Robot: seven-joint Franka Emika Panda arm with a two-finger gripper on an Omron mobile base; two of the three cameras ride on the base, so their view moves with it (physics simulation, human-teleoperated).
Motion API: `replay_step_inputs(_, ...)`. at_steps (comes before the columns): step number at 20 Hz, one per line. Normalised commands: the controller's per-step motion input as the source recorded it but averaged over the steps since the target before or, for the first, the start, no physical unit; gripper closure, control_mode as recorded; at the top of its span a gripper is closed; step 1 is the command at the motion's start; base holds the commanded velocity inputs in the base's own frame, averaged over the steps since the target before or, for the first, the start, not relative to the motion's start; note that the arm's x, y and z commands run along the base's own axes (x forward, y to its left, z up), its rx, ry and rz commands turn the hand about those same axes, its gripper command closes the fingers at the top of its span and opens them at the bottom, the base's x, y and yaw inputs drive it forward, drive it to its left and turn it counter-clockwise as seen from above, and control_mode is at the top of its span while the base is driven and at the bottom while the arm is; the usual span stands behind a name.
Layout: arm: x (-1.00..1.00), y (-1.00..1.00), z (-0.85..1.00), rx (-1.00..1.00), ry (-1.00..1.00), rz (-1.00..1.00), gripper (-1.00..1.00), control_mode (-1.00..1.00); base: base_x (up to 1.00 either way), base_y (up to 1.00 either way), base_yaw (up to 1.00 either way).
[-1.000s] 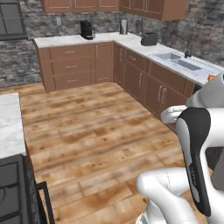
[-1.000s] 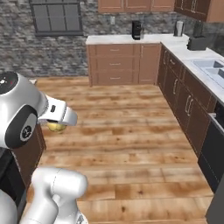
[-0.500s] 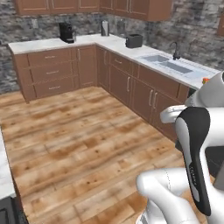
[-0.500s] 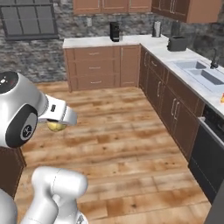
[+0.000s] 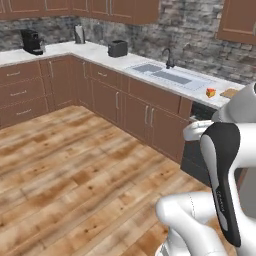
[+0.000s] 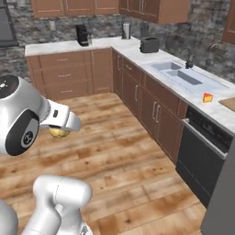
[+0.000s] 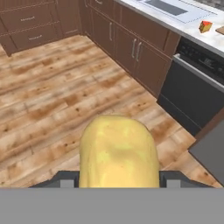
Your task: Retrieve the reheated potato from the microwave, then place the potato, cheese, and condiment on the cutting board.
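Note:
The potato (image 7: pixel 119 151), a smooth yellowish lump, sits between my gripper's (image 7: pixel 118 179) fingers, held high above the wooden floor. In the right base view the potato (image 6: pixel 58 132) peeks out under the white hand. The cheese (image 6: pixel 208 97) is a small orange wedge on the counter right of the sink, also seen as the cheese (image 5: pixel 211 92) and the cheese (image 7: pixel 204 26). A corner of the light-brown cutting board (image 5: pixel 230 92) lies just right of the cheese; the cutting board (image 6: pixel 228 103) meets the frame edge. The microwave and condiment are out of view.
An L-shaped run of brown cabinets with a pale counter holds a sink (image 6: pixel 181 76), a toaster (image 6: pixel 148 44) and a coffee machine (image 6: pixel 82 35). A black dishwasher front (image 6: pixel 200 154) sits below the cheese. Open wooden floor (image 5: pixel 75 170) lies between me and the counter.
The whole scene has swung left across both base views as the base turns right, bringing the sink, cheese and board into sight. The potato stays in my gripper.

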Motion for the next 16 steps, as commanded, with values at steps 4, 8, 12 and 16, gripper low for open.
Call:
replay_step_inputs(4,0.00,0.00,0.00,0.00,0.00,0.00,1.00,1.00,0.66,0.00,-0.31)
replay_step_inputs(8,0.00,0.00,0.00,0.00,0.00,0.00,1.00,1.00,0.73,0.00,-0.25)
replay_step_inputs(12,0.00,0.00,0.00,0.00,0.00,0.00,1.00,1.00,0.79,0.00,-0.18)
replay_step_inputs(16,0.00,0.00,0.00,0.00,0.00,0.00,1.00,1.00,0.73,0.00,-0.26)
